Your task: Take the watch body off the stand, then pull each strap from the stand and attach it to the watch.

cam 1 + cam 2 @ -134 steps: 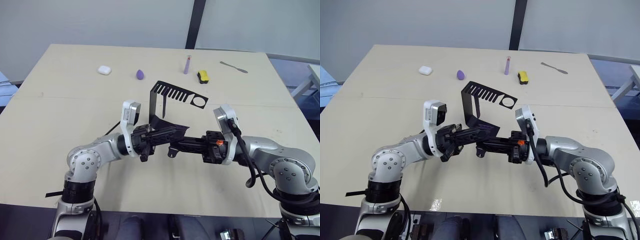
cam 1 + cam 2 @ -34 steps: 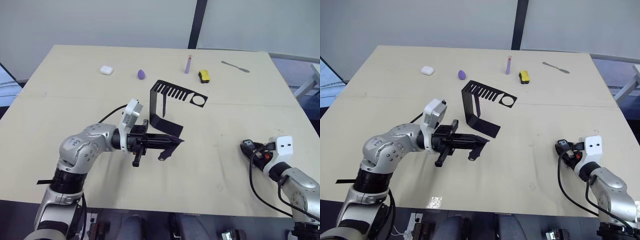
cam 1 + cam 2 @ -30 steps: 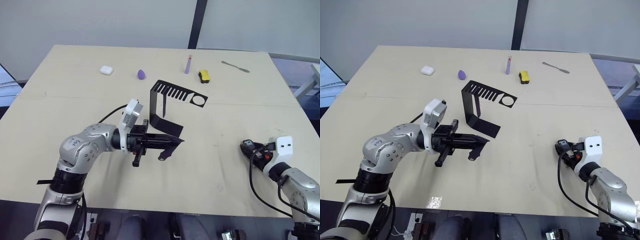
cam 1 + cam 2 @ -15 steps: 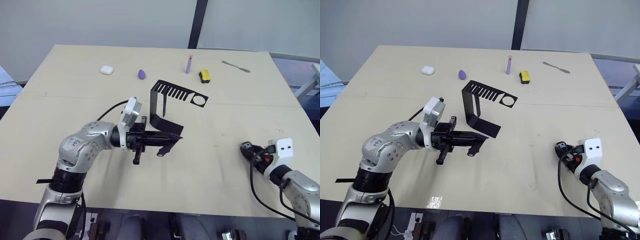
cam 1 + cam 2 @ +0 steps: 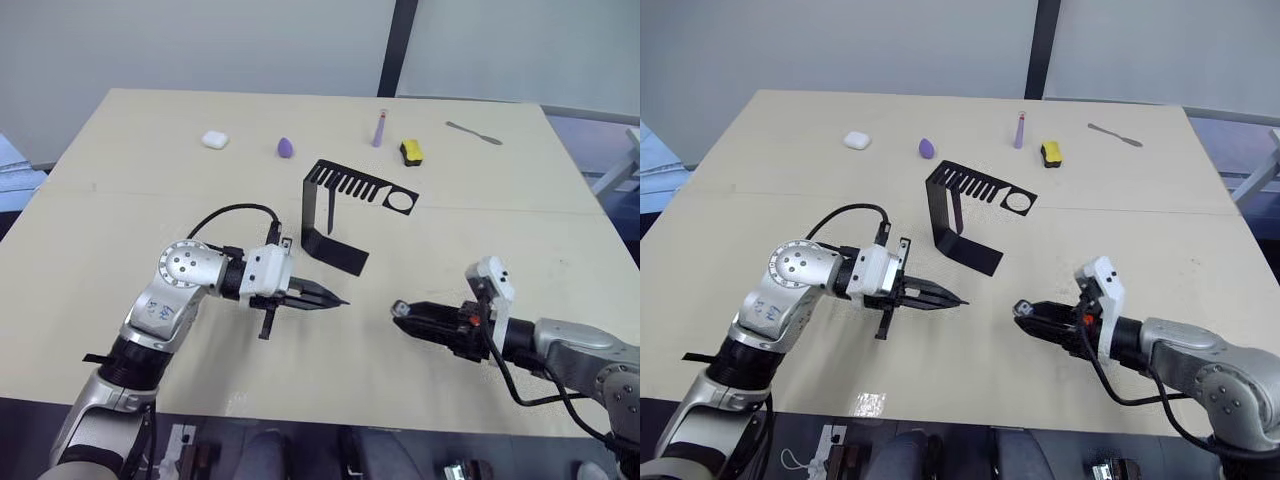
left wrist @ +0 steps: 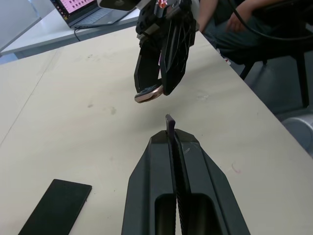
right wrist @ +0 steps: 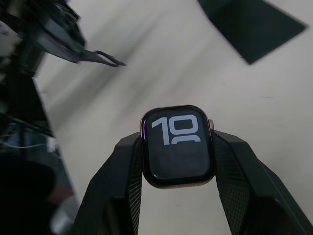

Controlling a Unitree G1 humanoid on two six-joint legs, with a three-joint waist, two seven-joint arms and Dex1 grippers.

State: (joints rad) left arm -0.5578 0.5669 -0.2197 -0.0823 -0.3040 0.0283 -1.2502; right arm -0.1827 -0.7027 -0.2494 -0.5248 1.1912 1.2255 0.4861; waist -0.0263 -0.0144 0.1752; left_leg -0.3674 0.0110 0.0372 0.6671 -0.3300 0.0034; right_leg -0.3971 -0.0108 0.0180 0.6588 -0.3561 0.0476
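The right claw point(image 5: 1022, 314) is clamped on the watch point(image 7: 178, 146), one finger point(image 7: 124, 169) on each side of the case, its lit screen facing the wrist camera. It hangs low over the worktop point(image 5: 120, 200) at about 5 o'clock from the stand point(image 5: 340, 215). The left claw point(image 5: 335, 300) points at it from about 7 o'clock of the stand, fingers pressed together on a thin dark strap point(image 6: 169, 125) whose tip pokes out ahead. The two claws face each other with a clear gap between strap tip and watch.

So, by my reckoning, the watch is off the stand and one strap is pulled; joining them is the step in hand. A second dark strap still hangs down from the stand's slotted arm.

No containers are in play. A small white case point(image 5: 213, 140) lies closed at the far edge, at about 10 o'clock from the stand.
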